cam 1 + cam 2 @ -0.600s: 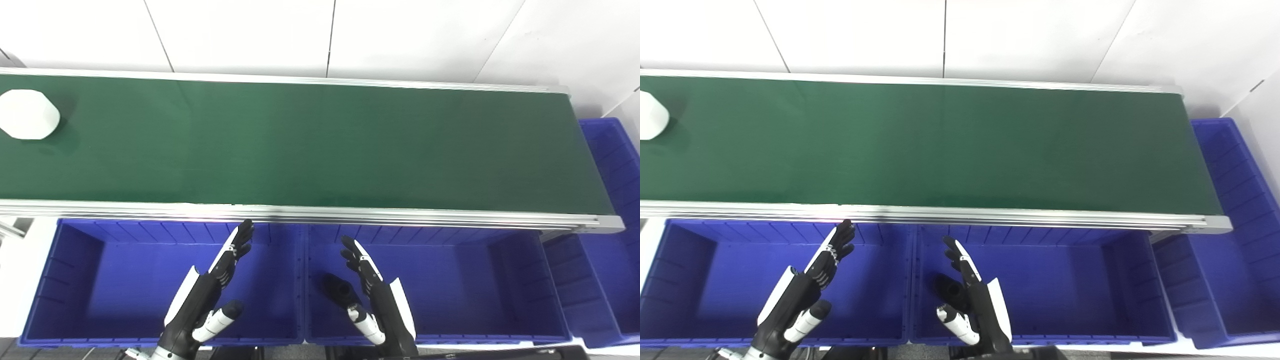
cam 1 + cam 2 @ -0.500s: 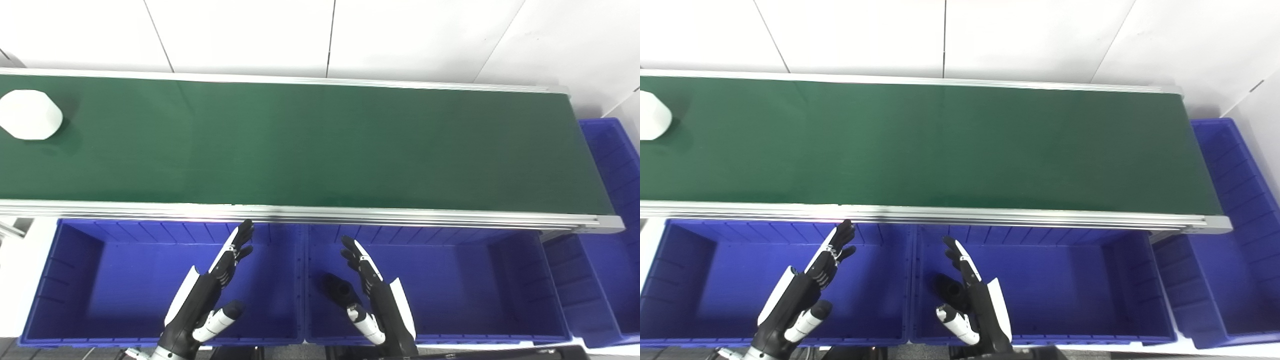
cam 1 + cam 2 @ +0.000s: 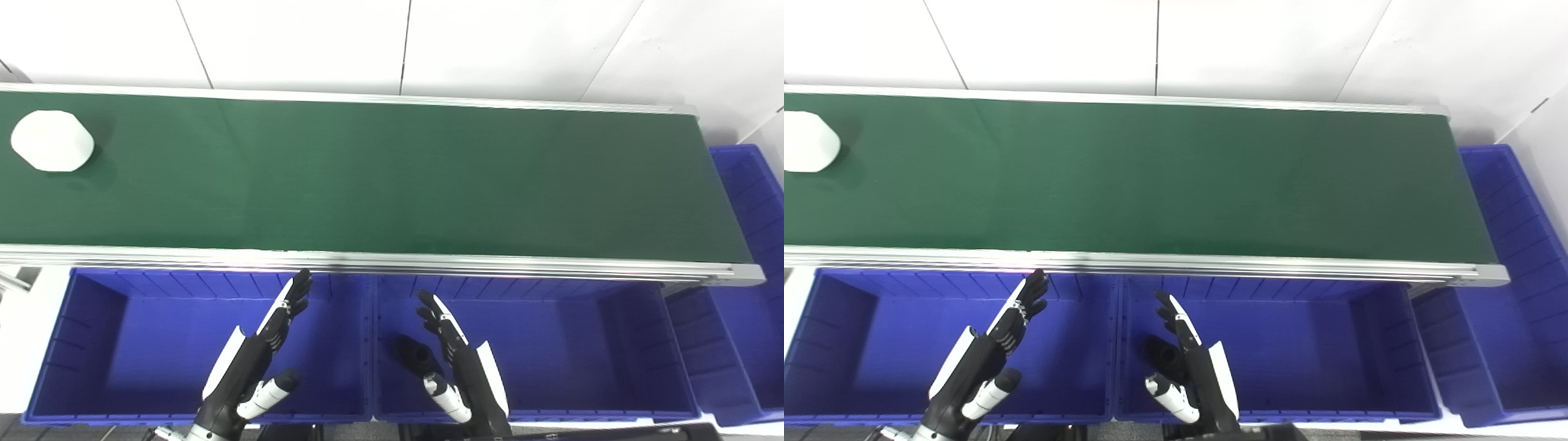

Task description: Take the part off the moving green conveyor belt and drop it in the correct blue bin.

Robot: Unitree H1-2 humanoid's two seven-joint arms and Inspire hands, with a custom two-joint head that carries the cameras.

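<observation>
the white part (image 3: 52, 140) sits at the far left of the green conveyor belt (image 3: 392, 177), well apart from both hands. the left hand (image 3: 257, 361) and right hand (image 3: 456, 361) hover over the near blue bins (image 3: 92, 300), fingers spread, holding nothing. to do this well, wait until the part rides within reach, meet it from above slightly ahead of its travel, and close around its faceted sides firmly.
</observation>
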